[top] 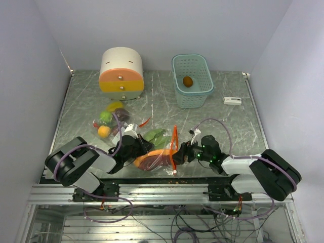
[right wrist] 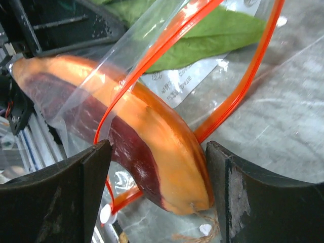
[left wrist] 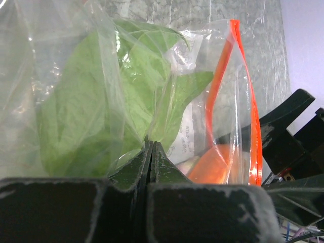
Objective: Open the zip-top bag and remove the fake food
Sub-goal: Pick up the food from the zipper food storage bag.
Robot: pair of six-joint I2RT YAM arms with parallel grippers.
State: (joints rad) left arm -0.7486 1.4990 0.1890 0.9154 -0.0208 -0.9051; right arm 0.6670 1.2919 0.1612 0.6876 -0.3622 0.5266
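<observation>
The orange-sealed clear plastic bag (top: 164,152), lower centre, gapes open; small plastic fruits (top: 105,119) lie in another clear bag at left. A flat green plastic leaf (left wrist: 91,111) and an orange-maroon slice (right wrist: 152,136) remain inside; the left hand (left wrist: 151,147) pinches its film, and the right hand (right wrist: 157,152) is spread astride the slice.

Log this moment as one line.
left gripper shut on bag | right gripper open astride orange-red piece | bag unzipped, leaf inside

zip-top bags 2 | basket (top: 178,85) 1 | drawer box (top: 121,66) 1 | bagged toy fruits (top: 104,131) maybe 5
</observation>
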